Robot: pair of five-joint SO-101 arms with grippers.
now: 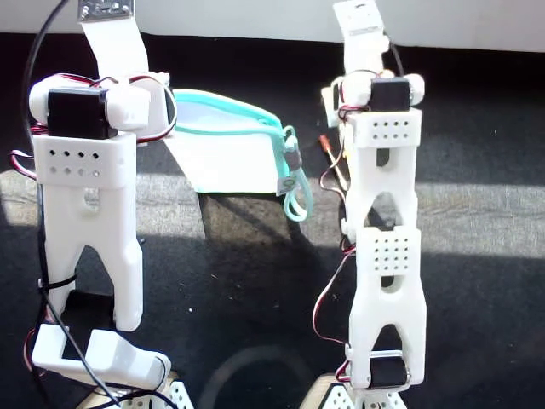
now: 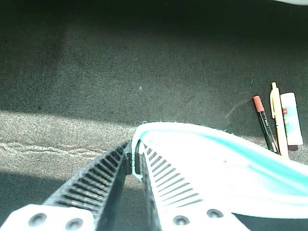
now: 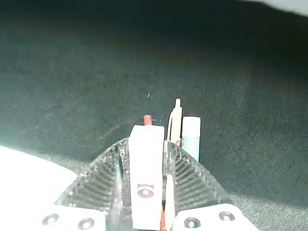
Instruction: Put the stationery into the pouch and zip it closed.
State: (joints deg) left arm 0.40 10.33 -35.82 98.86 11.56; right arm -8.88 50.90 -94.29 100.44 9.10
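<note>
While my left gripper point(image 2: 134, 147) pinches the teal-trimmed white pouch point(image 2: 216, 175) open, my right gripper point(image 3: 146, 144) clamps a white rectangular eraser point(image 3: 146, 183) for loading.

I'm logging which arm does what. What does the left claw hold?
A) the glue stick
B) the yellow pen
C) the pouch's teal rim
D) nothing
C: the left claw is closed on the teal rim of the pouch; the yellow pen and glue stick lie farther off, and the right claw holds a white block.

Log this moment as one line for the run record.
left gripper: shut on pouch rim | right gripper: shut on white block | marker, pen, glue stick: on table
</note>
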